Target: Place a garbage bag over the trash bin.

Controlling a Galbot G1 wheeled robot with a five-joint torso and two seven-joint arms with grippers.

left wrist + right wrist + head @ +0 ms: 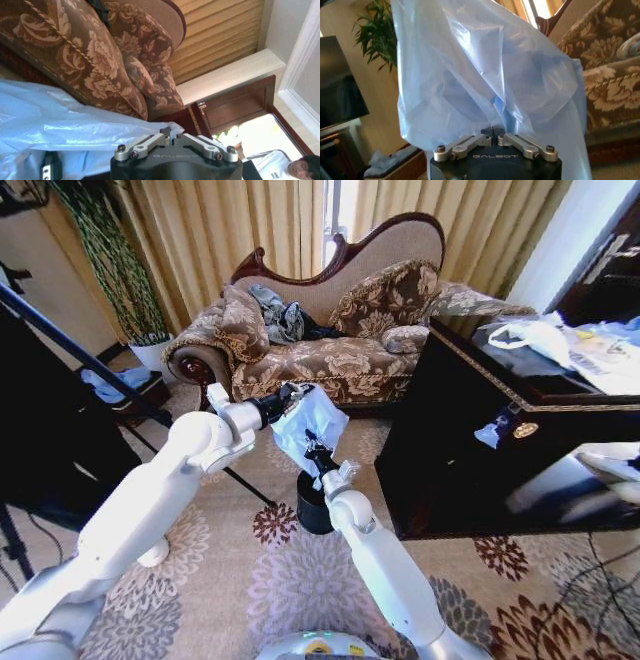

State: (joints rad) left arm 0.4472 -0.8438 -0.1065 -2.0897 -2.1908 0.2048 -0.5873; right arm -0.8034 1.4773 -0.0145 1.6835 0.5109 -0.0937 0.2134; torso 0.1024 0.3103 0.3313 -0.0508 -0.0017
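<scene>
The garbage bag (312, 423) hangs in the air just above the trash bin (313, 507), which stands on the patterned carpet (300, 580) in front of the sofa (330, 340) and just beside the dark cabinet (480, 440). Both arms hold the bag at once, most likely so that the thin film stays stretched between two points instead of collapsing into a crumpled clump. The left gripper (292, 394) reaches in above the bin and on its far side, toward the sofa, and its wrist view shows the jaws pinched together on an edge of the pale blue plastic (75, 127), with the sofa's cushions close behind. The right gripper (318, 454) sits lower, directly above the bin's mouth, and its own view shows the jaws clenched on a gathered fold of the bag (485, 75), the rest of the film billowing up in front of the camera. Holding one grip higher than the other lets the bag drape as a sheet over the bin, which seems a sensible way to find and spread the opening. The bag is not yet over the rim, so the task looks only partly done. The bin itself is upright and untouched, with its right edge hidden behind the right wrist.
</scene>
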